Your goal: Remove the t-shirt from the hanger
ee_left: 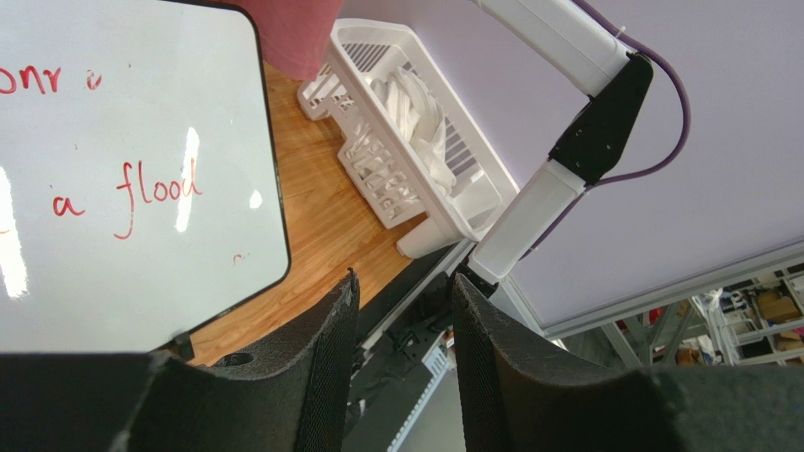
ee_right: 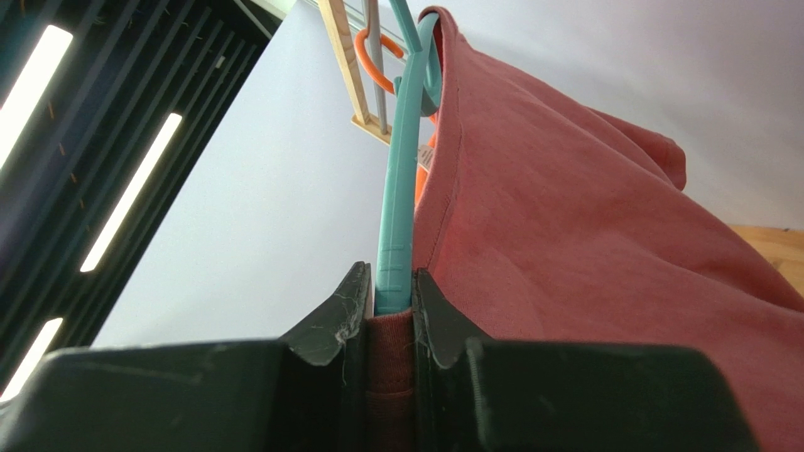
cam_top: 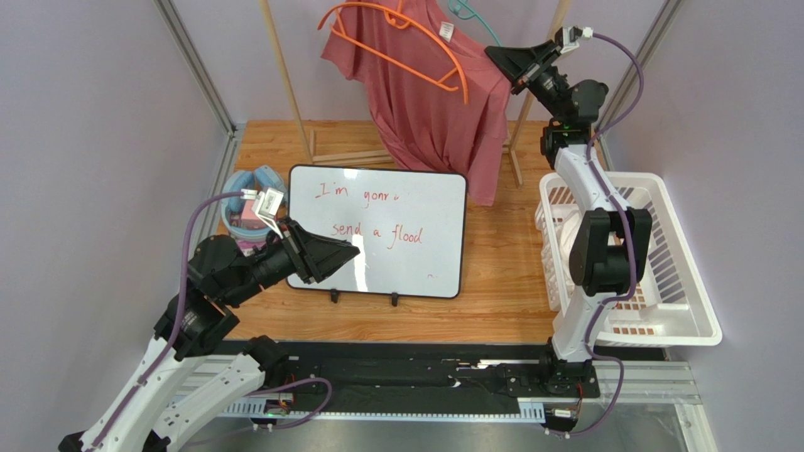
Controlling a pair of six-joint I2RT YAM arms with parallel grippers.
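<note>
A red t-shirt hangs from the rack at the back, draped over a teal hanger. An orange hanger lies across the shirt's front. My right gripper is raised to the shirt's right shoulder. In the right wrist view it is shut on a fold of the t-shirt, with the teal hanger's arm running up from between the fingertips. My left gripper hovers over the whiteboard's left edge, open and empty.
A whiteboard with red writing lies mid-table. A white basket holding white cloth stands at the right edge beside the right arm. A blue and pink object sits at the left. Wooden rack posts rise at the back.
</note>
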